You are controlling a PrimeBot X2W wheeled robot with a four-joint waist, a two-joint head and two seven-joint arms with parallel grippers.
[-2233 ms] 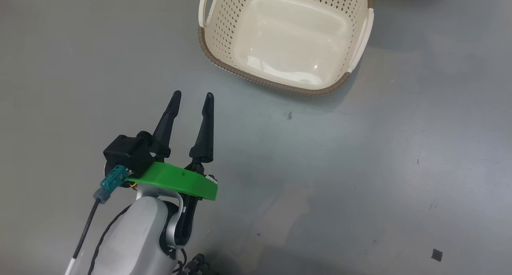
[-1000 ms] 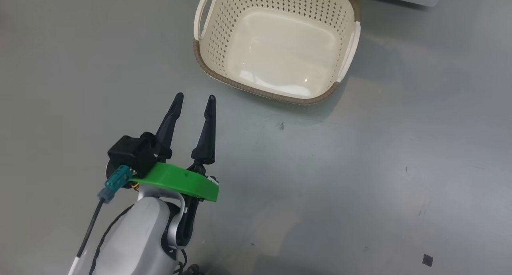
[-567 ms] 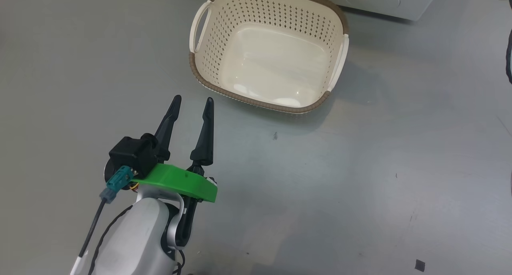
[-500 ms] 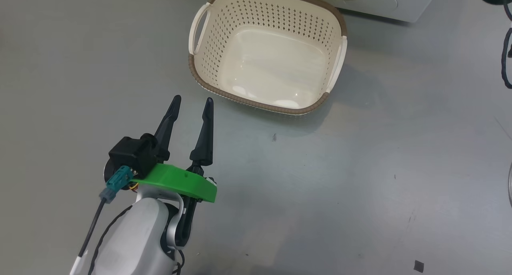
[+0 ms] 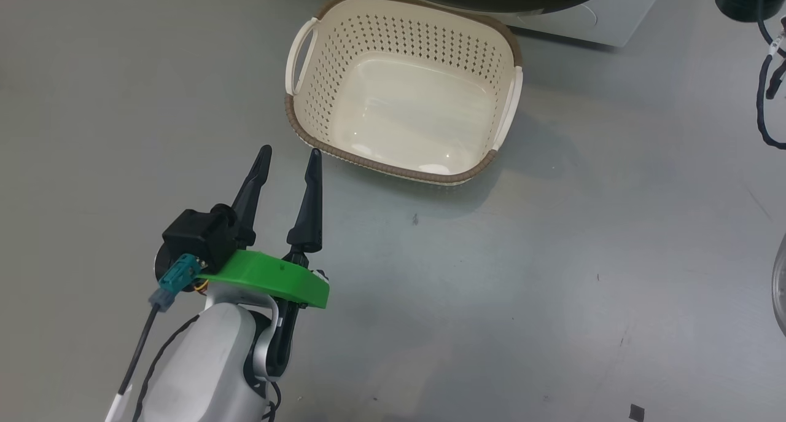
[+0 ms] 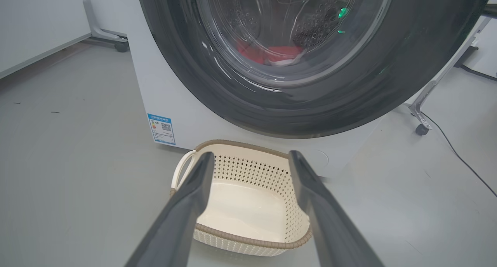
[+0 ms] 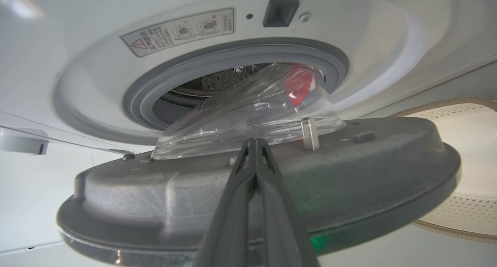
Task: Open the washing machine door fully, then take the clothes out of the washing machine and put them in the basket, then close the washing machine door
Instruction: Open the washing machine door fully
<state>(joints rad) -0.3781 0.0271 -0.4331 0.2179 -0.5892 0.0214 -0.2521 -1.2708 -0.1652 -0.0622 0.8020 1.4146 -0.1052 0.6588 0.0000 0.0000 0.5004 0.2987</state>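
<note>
1. Jaws of the left gripper stand wide apart with nothing between them. In the head view this gripper sits at the lower left of the frame, its fingers pointing up over the grey floor.
2. Basket: cream plastic with perforated sides and a brown rim, in the upper middle of the head view, its glossy bottom bare. One left fingertip appears right at its near rim; whether it touches cannot be told.
3. Washing machine: its white base runs along the top edge of the head view, just behind the basket.
4. Left wrist view: the two spread fingers of the left gripper rise from the bottom edge and frame the basket at lower centre. Above it, the washing machine door, glossy black around clear glass, takes up the upper frame. The clothes show red behind the glass at upper centre. A blue label sits on the white machine front at middle left.
5. Right wrist view: the right gripper has its jaws pressed together, gripping nothing. Its tips reach the centre of the frame, at the grey inner face of the door, just below the glass bowl. Contact cannot be told.
6. Same view: the door stands partly open, and its bowl lies in front of the grey rubber ring of the machine's mouth. The red clothes show through the bowl. The basket is at the right edge.
</note>
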